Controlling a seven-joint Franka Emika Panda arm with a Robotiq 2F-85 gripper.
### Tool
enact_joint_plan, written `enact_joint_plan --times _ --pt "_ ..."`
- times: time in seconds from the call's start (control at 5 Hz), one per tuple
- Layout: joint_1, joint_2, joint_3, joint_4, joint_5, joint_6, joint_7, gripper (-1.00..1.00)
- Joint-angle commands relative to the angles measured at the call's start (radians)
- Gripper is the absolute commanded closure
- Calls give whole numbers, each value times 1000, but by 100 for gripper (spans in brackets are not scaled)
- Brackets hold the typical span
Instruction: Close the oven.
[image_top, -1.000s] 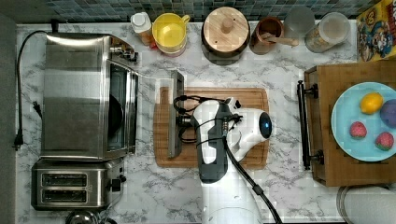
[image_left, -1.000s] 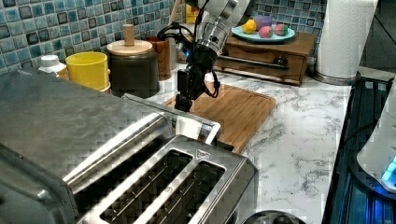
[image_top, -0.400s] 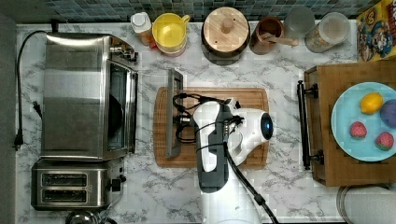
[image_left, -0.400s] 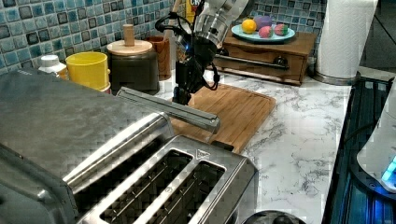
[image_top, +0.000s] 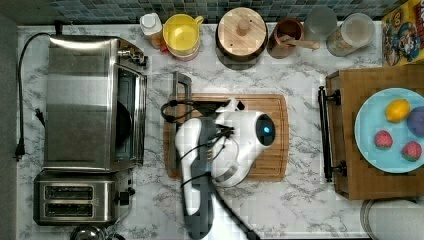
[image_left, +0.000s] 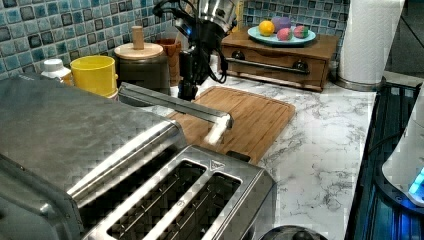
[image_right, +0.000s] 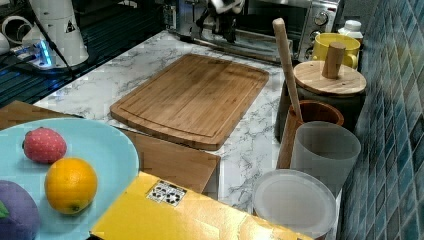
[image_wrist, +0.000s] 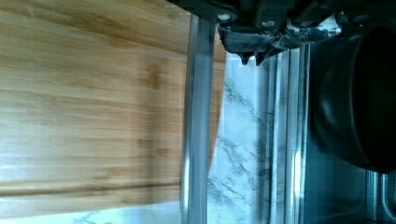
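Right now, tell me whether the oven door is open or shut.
Open. The oven door hangs out over the counter, its bar handle above the cutting board's edge, and the top view shows the dark inside.

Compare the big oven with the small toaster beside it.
The oven is the larger box; the toaster is small and low. The oven opens at the front, its glass door hanging part open with a bar handle; the toaster has two slots on top. Both are brushed steel and stand side by side on the marble counter.
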Motion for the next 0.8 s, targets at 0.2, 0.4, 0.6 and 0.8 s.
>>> enact_joint_plan --times 0.2,0.4,0.6,0.8 --pt "162 -122 207 148 -164 86 273 100" --pt "112 -103 304 175 -485 139 575 100" --pt "91 -137 330 151 -657 211 793 100" --pt "97 -169 334 188 -743 151 915 100"
